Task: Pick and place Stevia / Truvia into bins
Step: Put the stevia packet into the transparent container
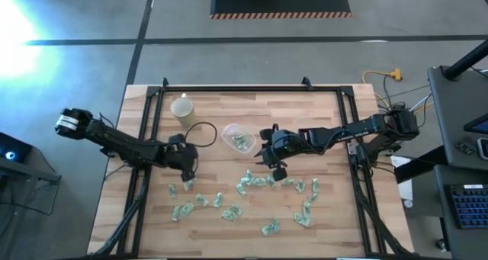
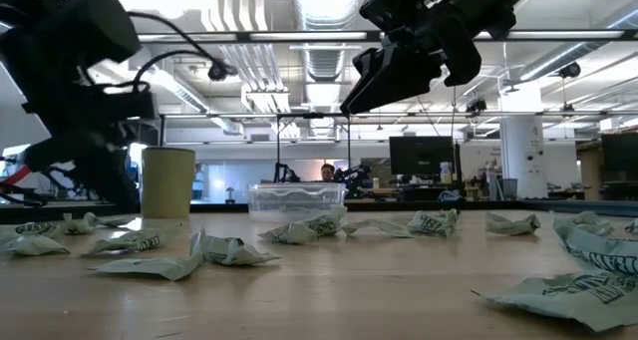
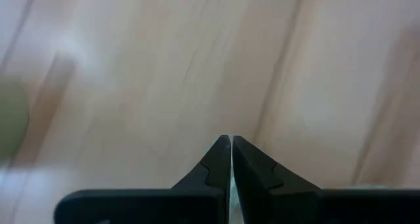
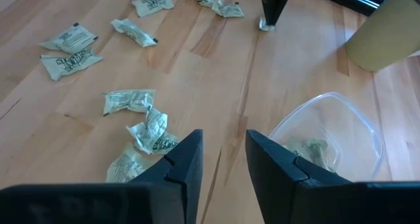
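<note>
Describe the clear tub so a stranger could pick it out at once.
On the wooden table, look near the back edge, above the scattered sachets. The clear tub sits right of the pale yellow cup; unlike the cup it is see-through, low, and holds a few sachets.

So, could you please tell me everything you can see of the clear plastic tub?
The clear tub is a small see-through plastic container with a rounded rim, standing upright on the wooden table. It holds a few green-and-white sachets. The pale yellow cup stands apart from it. Nothing grips it; the right gripper is open beside it.
</note>
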`<state>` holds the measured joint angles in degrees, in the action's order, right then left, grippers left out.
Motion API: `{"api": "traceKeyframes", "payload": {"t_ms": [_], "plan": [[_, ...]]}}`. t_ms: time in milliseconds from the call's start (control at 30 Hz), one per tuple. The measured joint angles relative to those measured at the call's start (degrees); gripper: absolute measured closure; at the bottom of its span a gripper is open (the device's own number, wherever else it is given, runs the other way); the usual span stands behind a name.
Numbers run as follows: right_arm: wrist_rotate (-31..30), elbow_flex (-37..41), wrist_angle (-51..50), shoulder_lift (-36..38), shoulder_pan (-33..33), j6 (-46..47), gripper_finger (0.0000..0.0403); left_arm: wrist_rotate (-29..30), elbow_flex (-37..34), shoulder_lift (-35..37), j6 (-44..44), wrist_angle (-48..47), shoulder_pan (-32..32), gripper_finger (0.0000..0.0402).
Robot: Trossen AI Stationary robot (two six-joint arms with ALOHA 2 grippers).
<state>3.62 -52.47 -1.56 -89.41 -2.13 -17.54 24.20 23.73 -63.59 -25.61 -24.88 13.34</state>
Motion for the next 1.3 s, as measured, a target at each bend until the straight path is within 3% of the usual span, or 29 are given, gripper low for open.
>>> {"api": "traceKeyframes", "payload": {"t_ms": [200,500,1000,1133,1300], "plan": [[0.00,0.00,-0.28,0.00,-0.02,0.16,0.0296,0.70,0.97,-0.07,2.54,0.87,-0.22,0.0401],[-0.07,0.00,-1.27,0.00,0.00,0.66,0.0304,1.81,0.21,-0.11,-0.85,-1.75,-0.22,0.0397],[-0.07,0.00,-1.31,0.00,0.00,1.06,0.0305,-0.22,-0.71,-0.11,-12.21,-6.49,-0.22,0.0229],[-0.07,0.00,-1.34,0.00,0.00,1.05,0.0309,-2.73,-0.91,-0.11,-13.16,-6.47,-0.22,0.0215],[-0.07,0.00,-1.34,0.00,0.00,1.07,0.0307,-4.24,-1.88,-0.04,-13.37,-4.86,-0.22,0.0227]]}}
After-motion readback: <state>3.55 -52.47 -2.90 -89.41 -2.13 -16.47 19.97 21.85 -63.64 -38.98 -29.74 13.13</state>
